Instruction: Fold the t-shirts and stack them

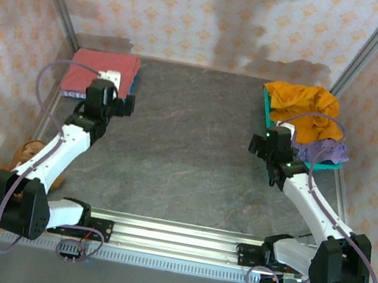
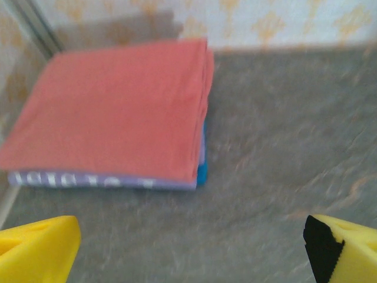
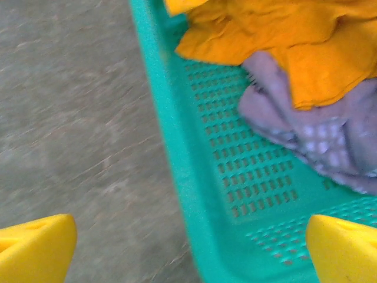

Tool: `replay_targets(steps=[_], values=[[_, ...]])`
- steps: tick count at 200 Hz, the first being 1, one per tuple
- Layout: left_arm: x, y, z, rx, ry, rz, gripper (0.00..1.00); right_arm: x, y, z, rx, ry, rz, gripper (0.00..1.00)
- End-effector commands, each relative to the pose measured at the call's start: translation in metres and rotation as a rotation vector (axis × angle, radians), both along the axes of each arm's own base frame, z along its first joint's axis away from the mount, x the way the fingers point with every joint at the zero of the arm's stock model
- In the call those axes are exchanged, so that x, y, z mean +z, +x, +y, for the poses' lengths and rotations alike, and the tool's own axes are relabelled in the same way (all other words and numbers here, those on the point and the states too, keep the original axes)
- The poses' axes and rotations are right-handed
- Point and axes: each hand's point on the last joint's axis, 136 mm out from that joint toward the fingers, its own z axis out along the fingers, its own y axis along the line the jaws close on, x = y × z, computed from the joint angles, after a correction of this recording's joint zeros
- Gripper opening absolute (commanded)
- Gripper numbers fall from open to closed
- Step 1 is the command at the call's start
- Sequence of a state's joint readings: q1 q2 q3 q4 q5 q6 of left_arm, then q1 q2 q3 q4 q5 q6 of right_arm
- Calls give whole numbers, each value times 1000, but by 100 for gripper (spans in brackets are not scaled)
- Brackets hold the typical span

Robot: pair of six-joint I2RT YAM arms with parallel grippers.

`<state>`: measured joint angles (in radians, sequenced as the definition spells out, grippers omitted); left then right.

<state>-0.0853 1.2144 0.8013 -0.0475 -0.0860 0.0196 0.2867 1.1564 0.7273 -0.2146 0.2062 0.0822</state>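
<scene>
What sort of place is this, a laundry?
Probably a robot test booth: patterned backdrop walls enclose a grey table, left arm and right arm bolted to a rail, with a folded red t-shirt and teal basket.

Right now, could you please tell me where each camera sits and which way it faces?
Top external: above and behind the bases, looking down at the table; left arm and right arm show.
Left wrist: far left, faces folded red t-shirt stack; open left fingers at bottom corners.
Right wrist: far right, faces teal mesh basket holding orange t-shirt and lavender t-shirt; open right fingers below.
Shared: top external also sees stack and basket.
</scene>
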Motion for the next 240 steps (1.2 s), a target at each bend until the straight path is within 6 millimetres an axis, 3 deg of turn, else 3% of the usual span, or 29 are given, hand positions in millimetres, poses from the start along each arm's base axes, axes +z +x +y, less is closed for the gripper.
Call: replay_targets(steps=[1, 33, 63, 91, 129, 169, 240], values=[[12, 3, 7, 48, -23, -172, 99, 27, 19, -32, -121, -101, -229, 100], [-38, -7, 17, 96, 22, -134, 100, 4, 13, -50, -157, -99, -298, 99], [-61, -9, 21, 105, 49, -205, 99, -21, 11, -65, -169, -80, -313, 100], [-77, -10, 25, 120, 66, -270, 100, -25, 21, -81, -215, -32, -372, 100], [-83, -13, 25, 118, 57, -311, 100, -56, 36, -75, -174, -12, -358, 99], [-89, -2, 44, 221, 44, -229, 100, -60, 46, -76, -178, -20, -299, 99], [-90, -2, 45, 219, 44, -236, 100, -62, 49, -72, -158, -18, -287, 99]])
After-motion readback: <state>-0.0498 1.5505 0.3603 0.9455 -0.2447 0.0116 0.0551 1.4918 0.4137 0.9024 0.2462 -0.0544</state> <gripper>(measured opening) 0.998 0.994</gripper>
